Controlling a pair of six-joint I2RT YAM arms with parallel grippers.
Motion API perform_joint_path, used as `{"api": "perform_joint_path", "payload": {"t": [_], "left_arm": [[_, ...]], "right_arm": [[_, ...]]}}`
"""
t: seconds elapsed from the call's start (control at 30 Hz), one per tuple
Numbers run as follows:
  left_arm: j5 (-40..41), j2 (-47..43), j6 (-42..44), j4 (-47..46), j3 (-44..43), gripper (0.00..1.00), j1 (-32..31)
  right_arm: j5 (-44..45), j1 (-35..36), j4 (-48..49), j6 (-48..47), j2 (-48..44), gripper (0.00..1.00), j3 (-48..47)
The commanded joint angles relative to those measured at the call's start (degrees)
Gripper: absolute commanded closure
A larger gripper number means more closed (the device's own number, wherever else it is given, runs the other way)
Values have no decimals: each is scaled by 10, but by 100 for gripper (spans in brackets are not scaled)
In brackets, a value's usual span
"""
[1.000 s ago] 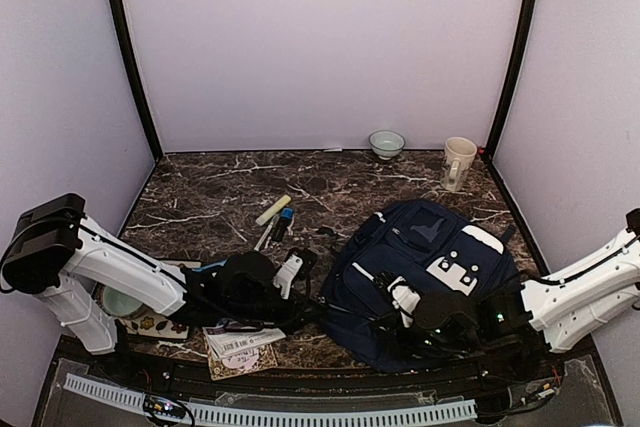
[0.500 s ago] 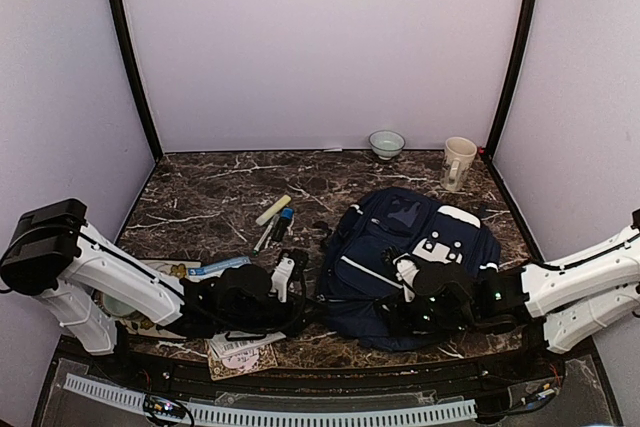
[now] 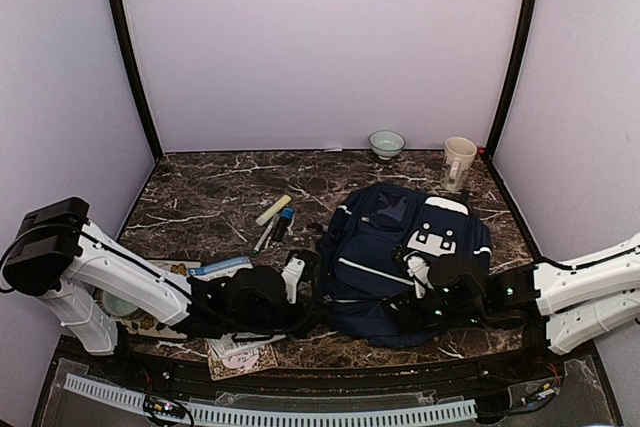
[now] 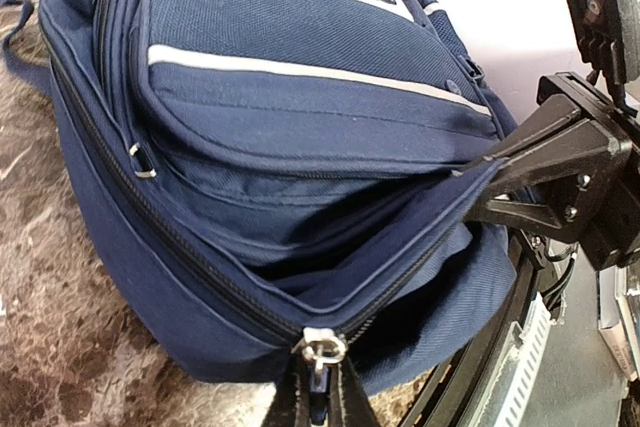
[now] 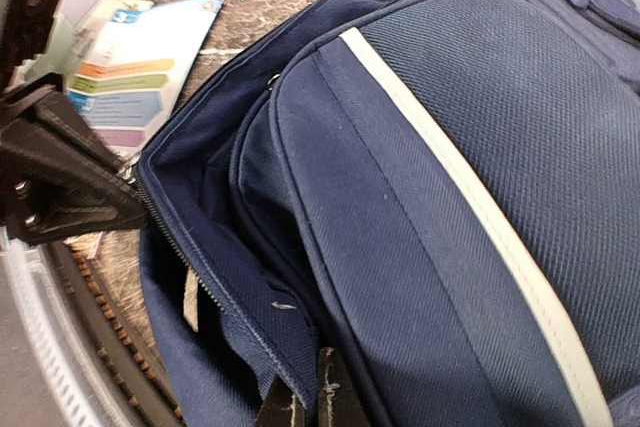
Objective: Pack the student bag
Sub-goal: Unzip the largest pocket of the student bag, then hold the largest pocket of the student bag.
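Student bag: the student bag (image 3: 405,242) lies flat on the marble table (image 3: 200,187) with its front pockets up. It sits just ahead of both pincers, which meet it at its near edge.
Main zip: partly undone. A dark gap (image 4: 340,272) runs from the left pincer's tips across to the right pincer's.
Left pincer: the left pincer (image 4: 320,405) is clenched on the metal zip pull (image 4: 320,347) at the bag's near-left corner.
Right pincer: the right pincer (image 5: 305,405) is clenched on the fabric rim (image 5: 235,317) of the opening. It holds the rim taut and faces the left pincer across the gap.
Step in hand: opening the main compartment, judging by the two grips. Whether anything is inside cannot be told, as the gap is dark.
Next move: probably the left pincer draws the pull further along the teeth and away from the right pincer, which keeps the rim tense. The pull should follow the track, or the slider may catch a fold.
Things to pack: a leaflet (image 3: 220,267) lies left of the left pincer, beside its wrist. The pens (image 3: 275,215) lie ahead of it and to the left.
Far side: a mug (image 3: 458,162) and a bowl (image 3: 386,143) stand well beyond the right pincer, by the back wall.
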State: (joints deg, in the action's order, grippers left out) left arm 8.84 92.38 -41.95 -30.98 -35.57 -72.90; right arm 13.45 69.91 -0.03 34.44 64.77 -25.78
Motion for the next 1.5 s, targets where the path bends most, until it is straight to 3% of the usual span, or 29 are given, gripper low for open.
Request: {"api": "perform_joint_path", "payload": {"t": [0.0,0.17,0.37,0.43,0.57,0.63,0.73,1.1,1.3,1.47], "left_arm": [[50,-2,3,156,15,100,21],[-14,-42,-3,105,73,100,85],[-49,-32,35,93,57,100,94],[-71,-20,49,84,49,100,93],[-96,6,62,77,35,100,93],[-105,16,62,64,36,100,93],[-118,23,64,45,38,100,93],[-111,-6,84,47,47,100,93],[-105,-26,98,50,57,100,92],[-100,-44,111,51,67,100,92]], "right_arm": [[39,-28,-69,76,-98,100,57],[17,-28,-53,94,-185,100,102],[-39,-28,-22,69,-169,100,103],[-63,-28,-13,53,-152,88,95],[-109,-26,6,14,-132,45,61],[-128,-21,16,-7,-124,33,41],[-144,-12,25,-28,-93,25,9],[-77,30,-30,-96,167,27,-160],[-63,30,-33,-116,243,27,-212],[-51,30,-48,-116,295,36,-229]]}}
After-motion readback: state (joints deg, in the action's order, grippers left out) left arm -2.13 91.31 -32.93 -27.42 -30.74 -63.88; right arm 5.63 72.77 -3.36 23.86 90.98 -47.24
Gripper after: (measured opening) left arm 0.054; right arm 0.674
